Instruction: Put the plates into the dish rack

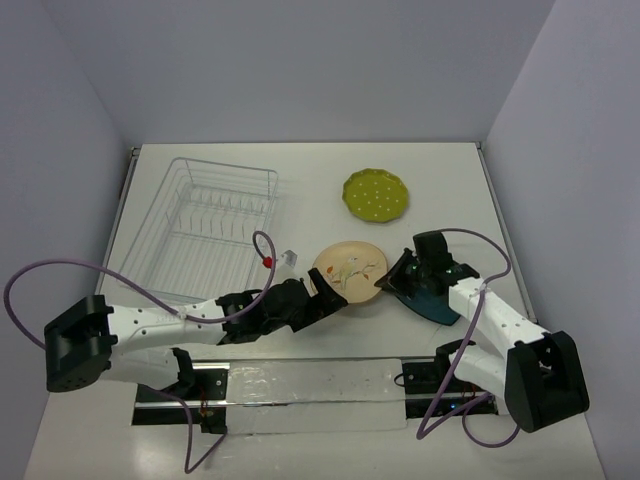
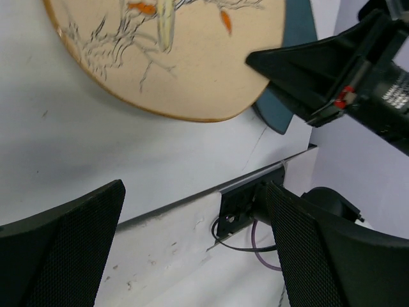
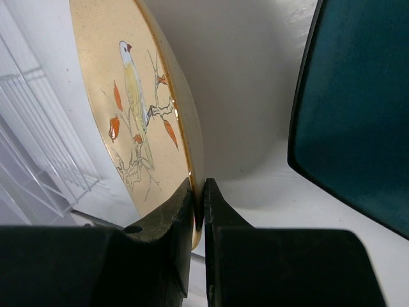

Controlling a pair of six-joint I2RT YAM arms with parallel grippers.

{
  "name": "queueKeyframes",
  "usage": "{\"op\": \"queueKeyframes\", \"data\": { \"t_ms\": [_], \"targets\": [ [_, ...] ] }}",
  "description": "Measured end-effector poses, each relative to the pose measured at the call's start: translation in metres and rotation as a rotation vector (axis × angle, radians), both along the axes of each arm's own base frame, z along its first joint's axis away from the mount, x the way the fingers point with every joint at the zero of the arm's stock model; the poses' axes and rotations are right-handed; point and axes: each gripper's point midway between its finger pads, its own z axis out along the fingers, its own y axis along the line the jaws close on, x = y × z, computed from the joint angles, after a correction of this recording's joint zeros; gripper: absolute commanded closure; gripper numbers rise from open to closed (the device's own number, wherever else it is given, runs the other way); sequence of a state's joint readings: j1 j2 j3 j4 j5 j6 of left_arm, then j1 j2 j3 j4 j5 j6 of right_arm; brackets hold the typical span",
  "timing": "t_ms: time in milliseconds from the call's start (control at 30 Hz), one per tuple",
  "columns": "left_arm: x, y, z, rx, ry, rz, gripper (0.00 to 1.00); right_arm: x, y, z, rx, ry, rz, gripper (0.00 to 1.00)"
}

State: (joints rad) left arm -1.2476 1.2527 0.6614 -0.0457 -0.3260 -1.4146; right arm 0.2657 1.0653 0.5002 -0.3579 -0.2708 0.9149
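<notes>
The cream plate with a bird print lies mid-table. My right gripper is shut on its right rim; in the right wrist view the fingers pinch the rim of the plate, which is tilted off the table. The dark teal plate lies under the right arm, beside the cream one. My left gripper is open and empty at the cream plate's near-left edge. The yellow-green dotted plate lies at the back. The dish rack stands empty at back left.
A metal strip with cables runs along the near table edge between the arm bases. Walls close in the table on the left, right and back.
</notes>
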Motion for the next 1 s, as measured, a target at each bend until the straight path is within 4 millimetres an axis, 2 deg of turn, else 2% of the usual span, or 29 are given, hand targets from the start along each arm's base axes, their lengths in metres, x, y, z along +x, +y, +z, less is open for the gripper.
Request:
{"op": "queueKeyframes", "data": {
  "t_ms": [300,367,667,867,1000],
  "targets": [
    [-0.005,-0.014,-0.052,-0.001,0.203,0.068,0.01,0.001,0.001,0.009,0.050,0.019,-0.084,1.00],
    [-0.002,-0.016,-0.058,-0.018,0.242,0.095,0.01,0.000,-0.002,0.009,0.039,0.019,-0.101,1.00],
    [0.018,-0.018,-0.039,-0.155,0.283,0.202,0.01,-0.009,-0.002,-0.008,0.057,0.046,-0.122,1.00],
    [0.032,-0.016,-0.042,-0.192,0.310,0.257,0.01,-0.011,0.004,-0.006,0.085,0.031,-0.129,1.00],
    [0.037,-0.016,-0.057,-0.176,0.335,0.276,0.05,-0.012,0.008,-0.005,0.096,0.031,-0.127,1.00]
  ]
}}
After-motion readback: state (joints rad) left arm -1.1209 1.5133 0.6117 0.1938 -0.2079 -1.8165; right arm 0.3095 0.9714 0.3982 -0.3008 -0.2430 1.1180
